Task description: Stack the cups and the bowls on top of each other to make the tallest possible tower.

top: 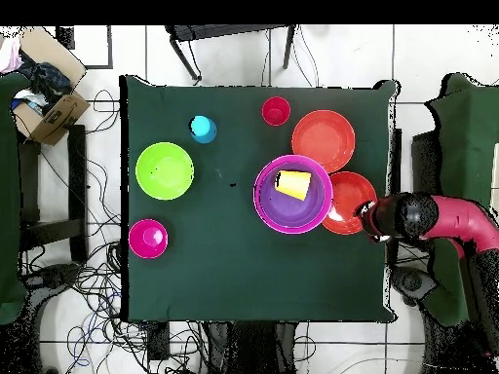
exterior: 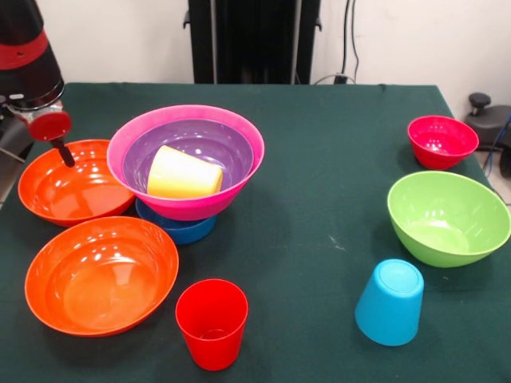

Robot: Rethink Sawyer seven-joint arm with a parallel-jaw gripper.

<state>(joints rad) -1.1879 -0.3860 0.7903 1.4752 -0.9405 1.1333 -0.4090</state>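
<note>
The tool (exterior: 57,144) hangs over the far orange bowl (exterior: 72,187) at the counter's (exterior: 319,183) edge — whether spread or pressed together I cannot tell; the tower (exterior: 186,163) is a small blue bowl (exterior: 180,227) under magenta (exterior: 196,203), purple (exterior: 192,144) nested inside, a yellow cup (exterior: 184,174) lying tipped within; red cup (exterior: 211,323) upright, light blue cup (exterior: 390,302) inverted — both apart.

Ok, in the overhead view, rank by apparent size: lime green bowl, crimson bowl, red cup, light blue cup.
1. lime green bowl, clearly largest
2. crimson bowl
3. red cup and light blue cup: these look about alike, so I won't rank them.
</note>
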